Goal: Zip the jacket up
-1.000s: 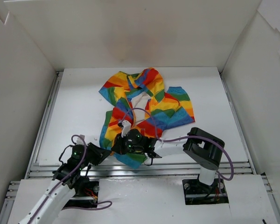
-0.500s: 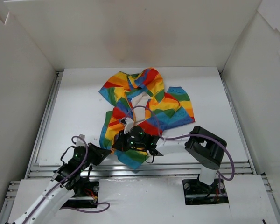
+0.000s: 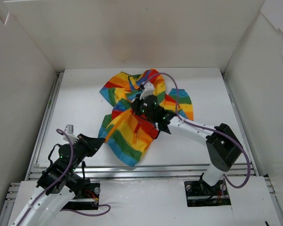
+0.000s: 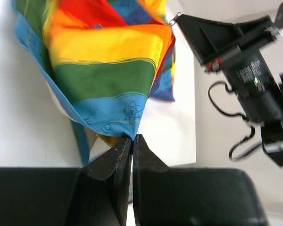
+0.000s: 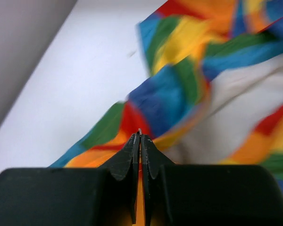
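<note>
My left gripper clamps the blue hem of the soft rainbow-striped fabric jacket mid-table, and my right gripper pinches it near its hood; both are lifting the cloth off the table.

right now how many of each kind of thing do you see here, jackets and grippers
jacket: 1
grippers: 2 (left gripper, right gripper)
total: 3
</note>
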Controlling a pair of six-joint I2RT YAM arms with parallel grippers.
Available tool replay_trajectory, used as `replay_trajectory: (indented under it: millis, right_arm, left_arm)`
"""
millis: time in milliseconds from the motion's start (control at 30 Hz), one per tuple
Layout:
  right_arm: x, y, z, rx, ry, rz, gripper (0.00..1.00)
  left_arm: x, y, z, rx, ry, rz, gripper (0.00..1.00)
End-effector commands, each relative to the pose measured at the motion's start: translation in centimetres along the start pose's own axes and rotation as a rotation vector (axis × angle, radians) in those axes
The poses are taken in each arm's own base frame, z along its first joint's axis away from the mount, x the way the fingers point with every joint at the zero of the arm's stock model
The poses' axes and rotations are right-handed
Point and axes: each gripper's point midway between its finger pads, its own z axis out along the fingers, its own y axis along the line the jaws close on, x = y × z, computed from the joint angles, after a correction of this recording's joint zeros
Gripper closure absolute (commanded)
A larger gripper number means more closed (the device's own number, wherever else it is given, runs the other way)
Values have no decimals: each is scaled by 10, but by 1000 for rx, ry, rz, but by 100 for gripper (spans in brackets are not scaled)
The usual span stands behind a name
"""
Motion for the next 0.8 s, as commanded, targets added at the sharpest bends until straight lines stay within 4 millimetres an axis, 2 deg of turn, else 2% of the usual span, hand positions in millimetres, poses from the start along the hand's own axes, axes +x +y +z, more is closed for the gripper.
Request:
replay_trajectory:
  millis: [0, 33, 67, 100, 133, 167, 200, 233, 300, 333, 367, 400, 433, 500, 567, 600, 667, 700, 733, 767]
  right_arm:
    - [-138, -73, -23, 293, -306, -101, 100]
    - [-159, -105, -27, 366, -336, -102, 100]
    - [-189, -112, -31, 395, -388, -106, 100]
    - [-200, -133, -33, 445, -382, -115, 100]
    - [-212, -173, -35, 521, -383, -102, 100]
    - [-237, -181, -40, 535, -423, -97, 100]
    - [-243, -202, -44, 575, -418, -89, 100]
    - [-263, -231, -54, 616, -447, -66, 100]
    - [-273, -259, -63, 653, -442, -36, 100]
    - [-285, -283, -76, 684, -465, -16, 100]
    - [-289, -285, -76, 657, -468, 1, 100]
    - [-289, -301, -81, 673, -458, 14, 100]
    - [-296, -304, -85, 675, -468, 14, 100]
    - [-295, -316, -89, 708, -441, -4, 100]
    - [-298, -319, -91, 697, -437, 4, 100]
    - [-293, -318, -93, 681, -430, 15, 100]
    - [-289, -302, -89, 612, -437, 27, 100]
    - [-293, -280, -93, 568, -459, 22, 100]
    - [-274, -274, -87, 542, -424, 25, 100]
    - [-272, -261, -86, 513, -429, 20, 100]
  left_arm:
    - [-36, -30, -16, 40, -123, 132, 100]
    - [-49, -41, -24, 55, -171, 145, 100]
    - [-55, -46, -27, 57, -190, 160, 100]
    - [-59, -49, -28, 56, -201, 197, 100]
    - [-66, -58, -34, 72, -226, 211, 100]
    - [-69, -62, -34, 73, -232, 225, 100]
    - [-72, -66, -34, 82, -242, 248, 100]
    - [-75, -71, -35, 91, -248, 259, 100]
    - [-79, -79, -35, 114, -266, 272, 100]
    - [-80, -81, -34, 118, -271, 293, 100]
    - [-82, -84, -31, 120, -273, 301, 100]
    - [-82, -84, -29, 118, -272, 304, 100]
    - [-82, -84, -27, 114, -272, 312, 100]
    - [-83, -86, -23, 113, -273, 321, 100]
    - [-86, -87, -22, 111, -288, 327, 100]
    - [-88, -88, -21, 106, -293, 329, 100]
    - [-85, -82, -7, 50, -258, 338, 100]
    - [-85, -88, -4, 47, -240, 340, 84]
    - [-83, -81, 11, -7, -205, 351, 71]
    - [-84, -74, 15, -54, -187, 360, 61]
